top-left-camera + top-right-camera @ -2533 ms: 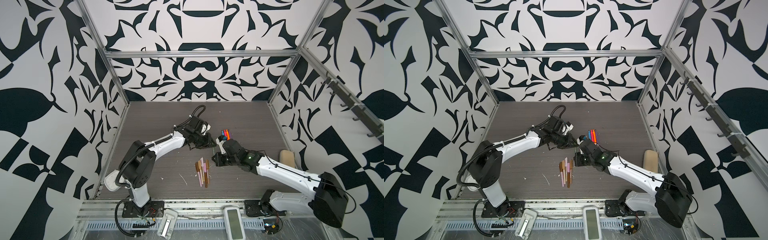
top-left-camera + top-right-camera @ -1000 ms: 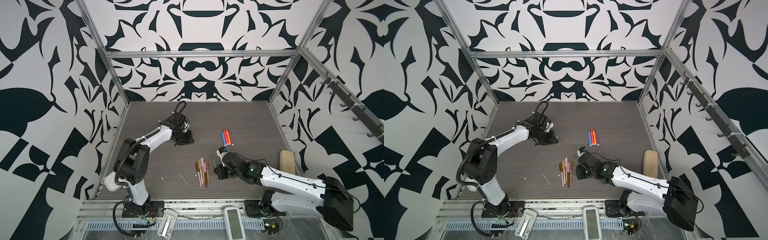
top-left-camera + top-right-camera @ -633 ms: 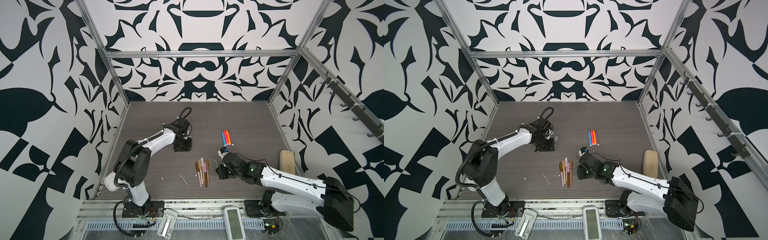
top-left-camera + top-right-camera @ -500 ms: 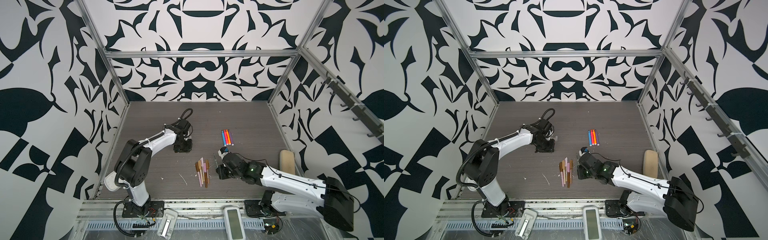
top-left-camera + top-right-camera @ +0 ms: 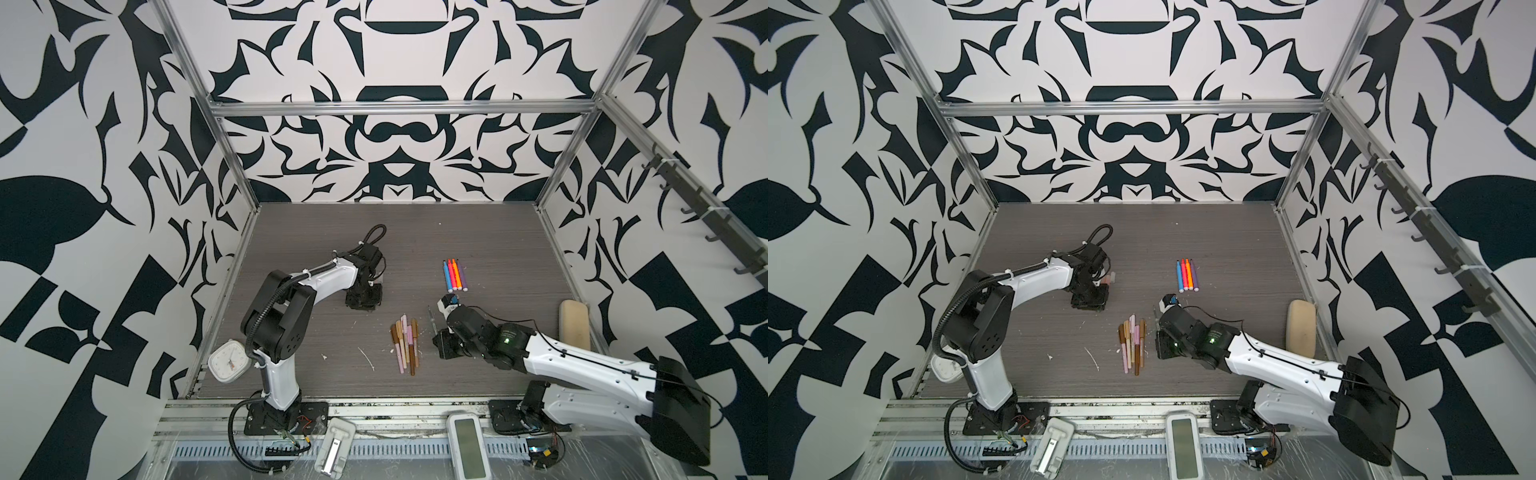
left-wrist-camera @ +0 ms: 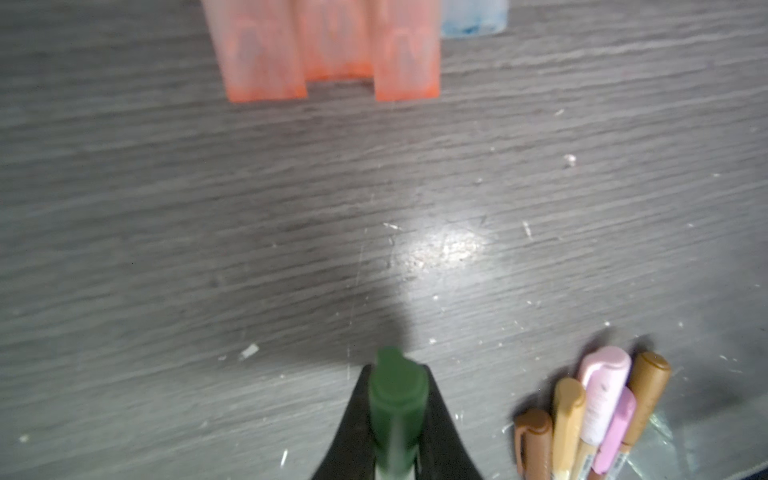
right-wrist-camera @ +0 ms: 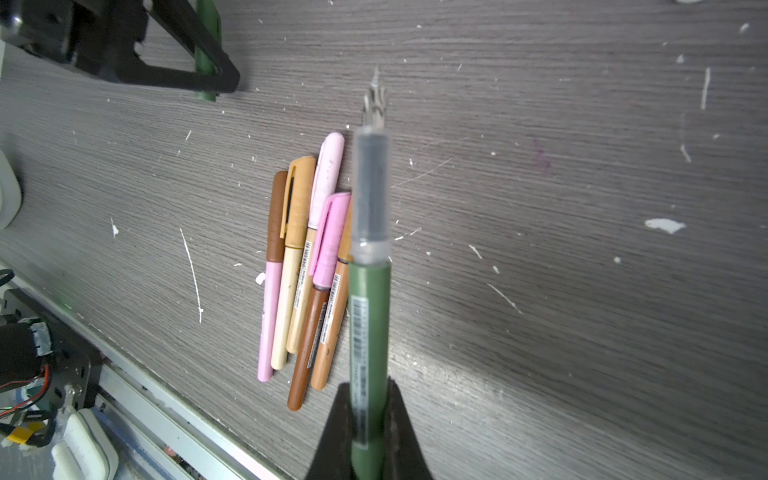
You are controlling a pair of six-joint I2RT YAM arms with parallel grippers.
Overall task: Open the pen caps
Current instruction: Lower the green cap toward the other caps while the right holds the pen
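My left gripper (image 6: pixel 397 374) is shut on a green pen cap (image 6: pixel 397 399) and hangs low over the table, left of centre (image 5: pixel 363 301) (image 5: pixel 1090 301). Just beyond it lie translucent orange-pink pen caps (image 6: pixel 262 54) and a bluish one (image 6: pixel 473 16). My right gripper (image 7: pixel 370 395) is shut on the barrel of a green pen (image 7: pixel 369 316) whose cap is off, with the grey section and metal nib bare. A bundle of slim capped brown, tan and pink pens (image 5: pixel 405 345) (image 7: pixel 307 257) lies between the arms. Several bright pens (image 5: pixel 455 275) lie farther back.
A tan pad (image 5: pixel 574 324) lies at the right edge of the table. A white clock (image 5: pixel 228 360) sits at the front left corner by the left arm's base. White flecks (image 7: pixel 665 225) dot the grey wood surface. Patterned walls close in three sides.
The grippers, together at mid-table earlier, have parted. The left one carried the green cap left, then came forward and down by the loose caps. The right one holds still with the pen.
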